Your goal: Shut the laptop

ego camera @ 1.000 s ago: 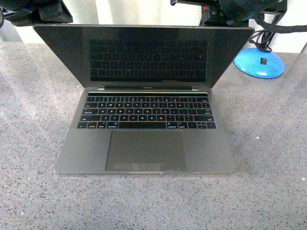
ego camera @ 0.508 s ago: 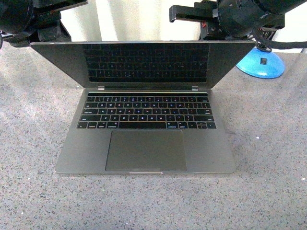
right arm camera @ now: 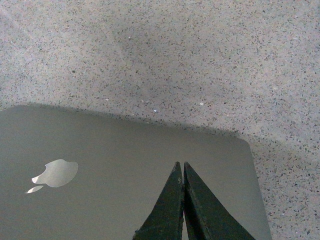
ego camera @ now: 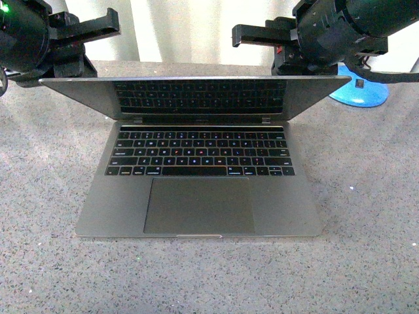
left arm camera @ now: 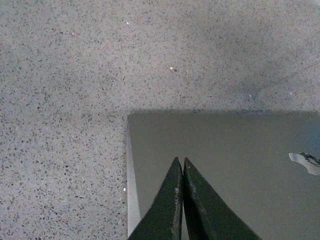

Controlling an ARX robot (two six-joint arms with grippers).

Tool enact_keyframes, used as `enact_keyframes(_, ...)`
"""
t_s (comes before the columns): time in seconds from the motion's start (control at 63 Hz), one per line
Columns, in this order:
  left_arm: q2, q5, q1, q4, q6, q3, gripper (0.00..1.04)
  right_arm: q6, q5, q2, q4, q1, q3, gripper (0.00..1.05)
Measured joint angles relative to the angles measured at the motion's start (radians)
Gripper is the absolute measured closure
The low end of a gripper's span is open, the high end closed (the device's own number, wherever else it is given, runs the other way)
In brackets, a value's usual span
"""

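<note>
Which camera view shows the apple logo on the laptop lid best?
The right wrist view: the apple logo is whole there. The left wrist view cuts it off at the picture edge. The front view shows only the screen side of the laptop.

front view: laptop [ego camera: 196, 203], lid's outer face hidden from this camera; key legends too small to read. left arm [ego camera: 29, 39] and right arm [ego camera: 340, 26] cut off by the picture's edges. blue object [ego camera: 366, 91] partly behind the right arm.

wrist views: lid cut off by the frame edges; apple logo [left arm camera: 306, 162] clipped in the left wrist view. left gripper [left arm camera: 179, 161], right gripper [right arm camera: 180, 165], tips pressed together: contact with lid cannot be told.
</note>
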Motion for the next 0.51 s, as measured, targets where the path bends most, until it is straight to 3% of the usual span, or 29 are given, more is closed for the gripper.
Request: enact_keyframes(0.508,0.015,0.015,-0.001,0.018,-0.029,-0.045,1.01,0.038,-0.001,-0.019,0.034,0.005,-0.102,1.04)
